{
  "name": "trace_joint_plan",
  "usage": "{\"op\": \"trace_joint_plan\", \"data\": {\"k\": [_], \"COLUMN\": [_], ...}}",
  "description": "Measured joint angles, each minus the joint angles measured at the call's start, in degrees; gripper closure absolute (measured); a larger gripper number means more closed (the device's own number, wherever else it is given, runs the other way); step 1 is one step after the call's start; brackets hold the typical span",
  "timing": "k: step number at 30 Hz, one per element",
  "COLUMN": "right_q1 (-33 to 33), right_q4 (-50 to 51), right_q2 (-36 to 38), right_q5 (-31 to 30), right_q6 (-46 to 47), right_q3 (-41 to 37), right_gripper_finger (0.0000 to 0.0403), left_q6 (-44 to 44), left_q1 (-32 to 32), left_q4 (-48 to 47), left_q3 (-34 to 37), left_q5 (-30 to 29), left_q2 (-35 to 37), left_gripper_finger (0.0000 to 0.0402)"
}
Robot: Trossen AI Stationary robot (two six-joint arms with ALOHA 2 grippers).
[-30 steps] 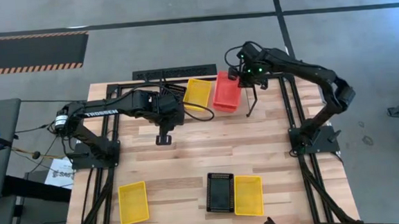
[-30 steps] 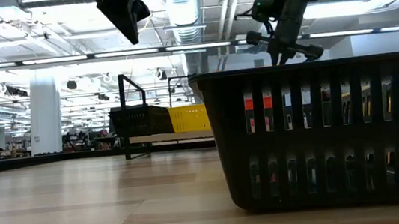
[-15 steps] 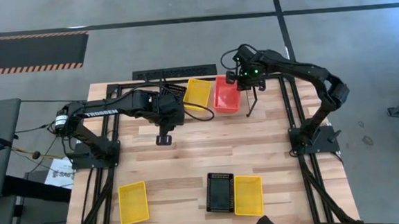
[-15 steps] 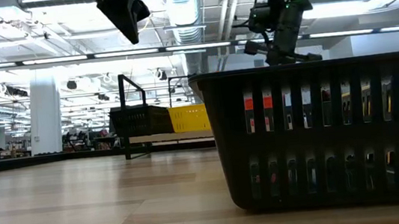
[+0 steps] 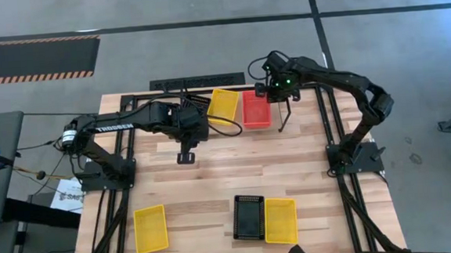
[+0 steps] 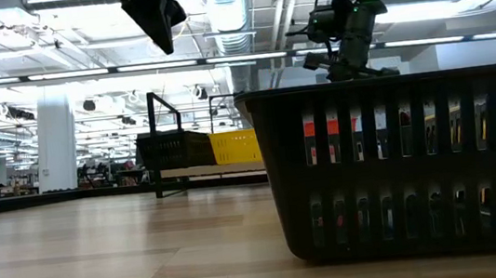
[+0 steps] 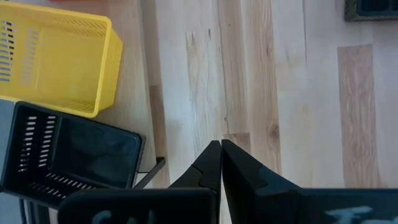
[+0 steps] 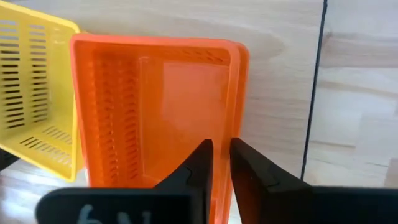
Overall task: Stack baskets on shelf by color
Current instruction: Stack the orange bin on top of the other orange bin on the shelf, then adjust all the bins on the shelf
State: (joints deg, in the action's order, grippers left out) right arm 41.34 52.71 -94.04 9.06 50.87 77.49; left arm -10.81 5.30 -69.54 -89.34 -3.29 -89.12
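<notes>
High view: a pale wood-plank table (image 5: 213,174) stands on grey concrete floor. The red-orange basket (image 5: 257,109) sits on the shelf (image 5: 199,82) at the table's far edge, beside a yellow basket (image 5: 223,104) and a black basket (image 5: 196,105). The right gripper (image 5: 271,100) is at the red-orange basket's rim. "TROSSEN" is printed on the left arm.

Low view: a slotted black basket (image 6: 401,164) fills the foreground; a hall lies behind.

Left wrist view: left gripper (image 7: 220,163) jaws together, holding nothing.

Right wrist view: jaws open at the red-orange basket's wall.
</notes>
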Motion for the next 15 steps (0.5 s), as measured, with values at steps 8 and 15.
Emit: {"op": "trace_joint_plan", "data": {"k": [8, 15], "right_q1": [0.0, 1.25], "right_q4": [-0.11, 0.23], "right_q2": [0.0, 0.0], "right_q5": [-0.48, -0.42], "right_q6": [-2.15, -6.08], "right_q3": [0.0, 4.37], "right_gripper_finger": [0.0311, 0.0301], "left_q6": [0.81, 1.79], "left_q1": [0.0, 0.0], "left_q4": [0.01, 0.01], "left_q3": [0.02, 0.0], "left_q5": [-0.02, -0.03], "left_q2": [0.0, 0.0], "left_gripper_finger": [0.0401, 0.0401]}}
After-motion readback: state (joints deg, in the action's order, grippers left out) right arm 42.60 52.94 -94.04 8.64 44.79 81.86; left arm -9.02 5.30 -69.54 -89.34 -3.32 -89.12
